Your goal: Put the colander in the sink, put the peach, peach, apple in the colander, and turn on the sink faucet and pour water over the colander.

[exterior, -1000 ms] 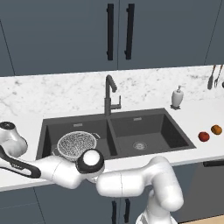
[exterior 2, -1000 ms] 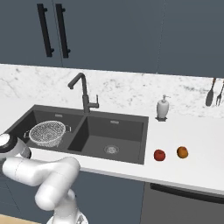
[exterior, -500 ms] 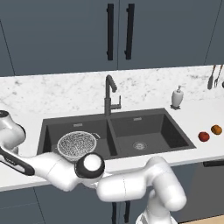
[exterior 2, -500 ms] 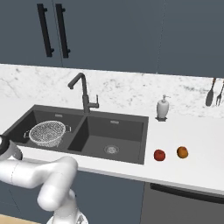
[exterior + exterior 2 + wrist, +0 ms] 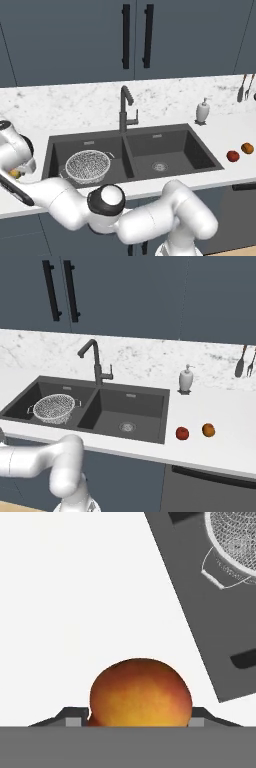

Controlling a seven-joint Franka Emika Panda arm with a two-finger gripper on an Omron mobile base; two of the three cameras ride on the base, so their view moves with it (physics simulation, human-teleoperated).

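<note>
My gripper (image 5: 136,721) is shut on a peach (image 5: 140,692), which sits between both fingertips over the white counter left of the sink. In the left base view the gripper (image 5: 15,172) is at the far left with the peach (image 5: 15,174) peeking out below the hand. The colander (image 5: 88,166) (image 5: 54,408) (image 5: 235,542) rests empty in the left basin of the sink (image 5: 172,142) (image 5: 145,406). The apple (image 5: 233,155) (image 5: 182,433) and a second peach (image 5: 247,148) (image 5: 208,430) lie on the counter right of the sink. The sink faucet (image 5: 125,107) (image 5: 95,363) stands behind the divider. Water is out of view.
A white soap dispenser (image 5: 202,111) (image 5: 186,379) stands behind the sink's right corner. Utensils (image 5: 243,87) (image 5: 245,363) hang on the back wall at the far right. My arm's elbow (image 5: 107,200) bulges in front of the counter edge.
The hand has shifted slightly left and up at the counter's left end, with the peach still between its fingers. The colander and the fruit on the right have not moved.
</note>
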